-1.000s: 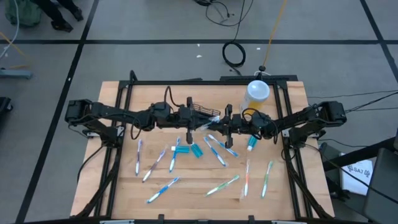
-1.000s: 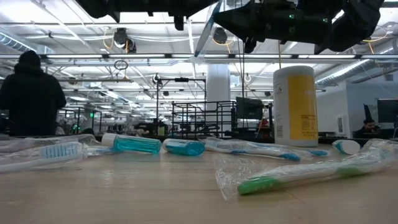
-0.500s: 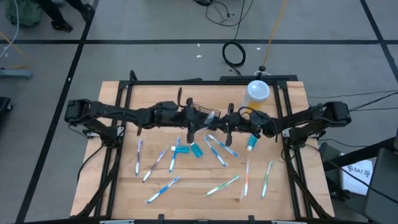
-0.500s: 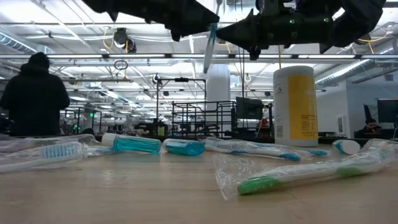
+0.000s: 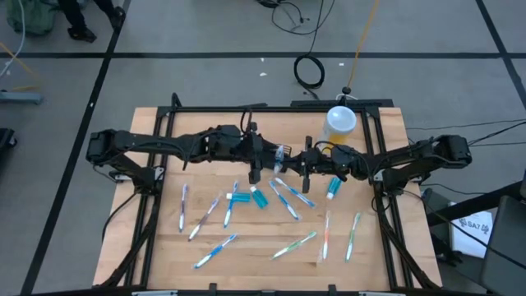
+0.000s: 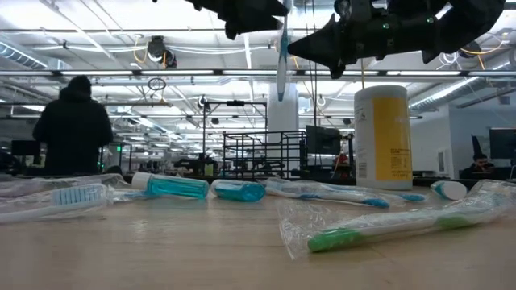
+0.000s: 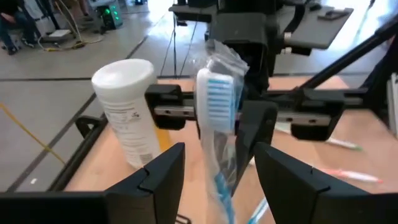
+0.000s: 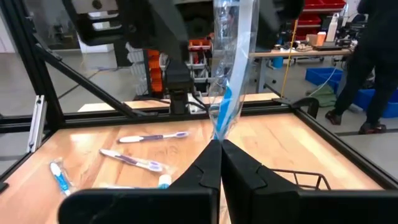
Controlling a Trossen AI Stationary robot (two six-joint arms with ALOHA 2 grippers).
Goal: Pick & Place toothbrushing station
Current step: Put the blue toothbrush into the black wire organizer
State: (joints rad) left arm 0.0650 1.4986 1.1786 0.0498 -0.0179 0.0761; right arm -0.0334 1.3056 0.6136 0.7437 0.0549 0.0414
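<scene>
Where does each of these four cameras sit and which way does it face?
High: overhead, facing down on the table and both arms.
Low: at tabletop level, facing the room; arms overhead.
Left wrist: on the left arm, facing the wrapped toothbrush between its open fingers.
Right wrist: on the right arm, its end effector pinching that toothbrush, which the low view shares.

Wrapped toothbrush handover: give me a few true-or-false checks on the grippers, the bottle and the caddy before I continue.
1. The right gripper is shut on the wrapped toothbrush. True.
2. The left gripper is clamped on that toothbrush. False: its fingers stand open on either side of it.
3. The yellow bottle lies on its side. False: it stands upright on the table.
4. The wrapped toothbrush sits in the black wire caddy. False: it is held in the air above the table.
5. A green toothbrush in its wrapper lies on the table. True.
</scene>
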